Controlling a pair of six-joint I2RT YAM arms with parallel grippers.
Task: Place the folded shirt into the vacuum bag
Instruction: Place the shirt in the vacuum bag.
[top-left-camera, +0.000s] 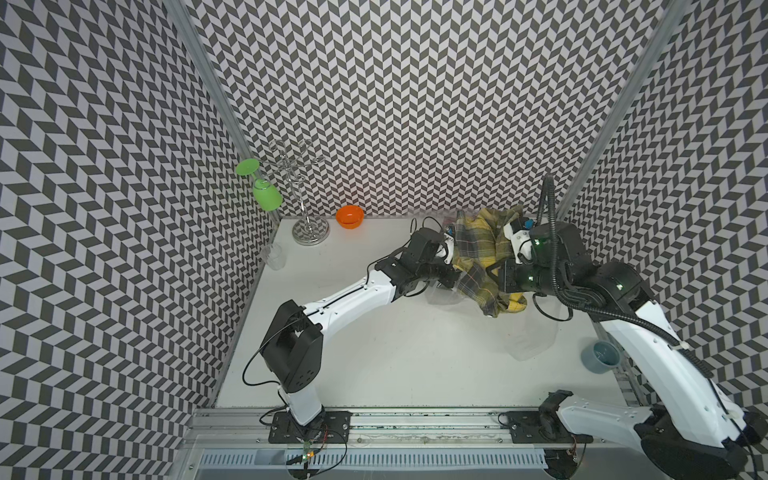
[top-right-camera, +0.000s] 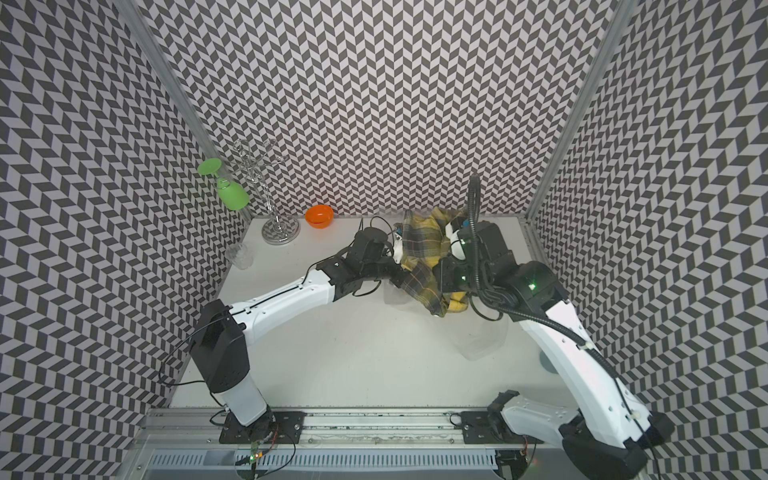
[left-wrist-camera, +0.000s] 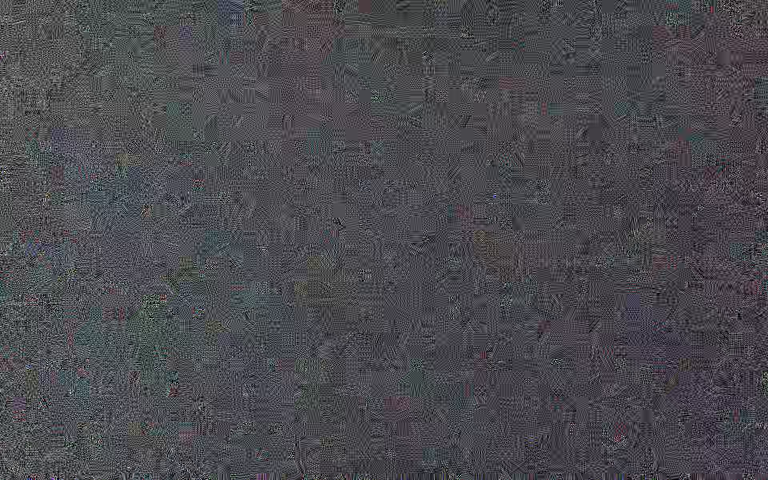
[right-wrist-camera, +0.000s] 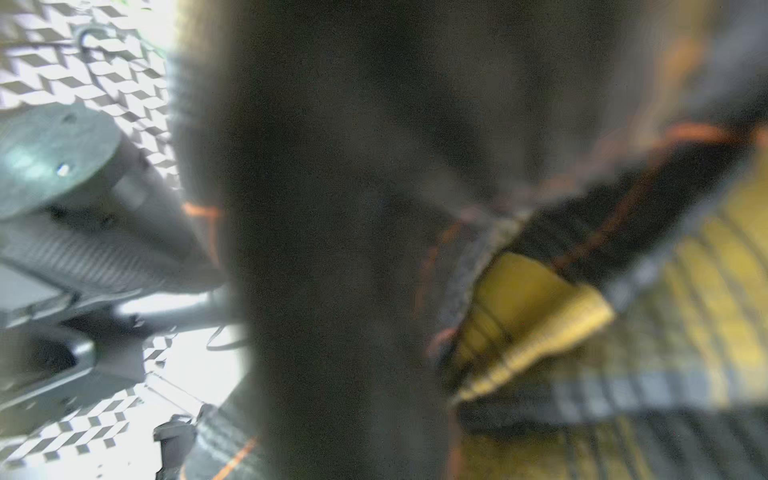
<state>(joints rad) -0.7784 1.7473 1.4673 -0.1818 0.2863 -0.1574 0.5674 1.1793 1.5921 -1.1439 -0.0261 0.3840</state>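
Shirt (top-left-camera: 478, 257): one; likely soft, light and limp. It is bunched at the table's back right, draped over both grippers above the bag.
Bag (top-left-camera: 534, 340): one; clear and probably slippery. Best pinched at its rim.
Left gripper (top-left-camera: 448, 276): fingers together; what they pinch is hidden.
Right gripper (top-left-camera: 497, 274): buried in cloth; cannot tell.

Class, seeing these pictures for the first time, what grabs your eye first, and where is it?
The crumpled yellow plaid shirt stands out, bunched up at the far right of the table. At the far left corner a bright green glass hangs upside down from a wire rack, an orange bowl beside it.
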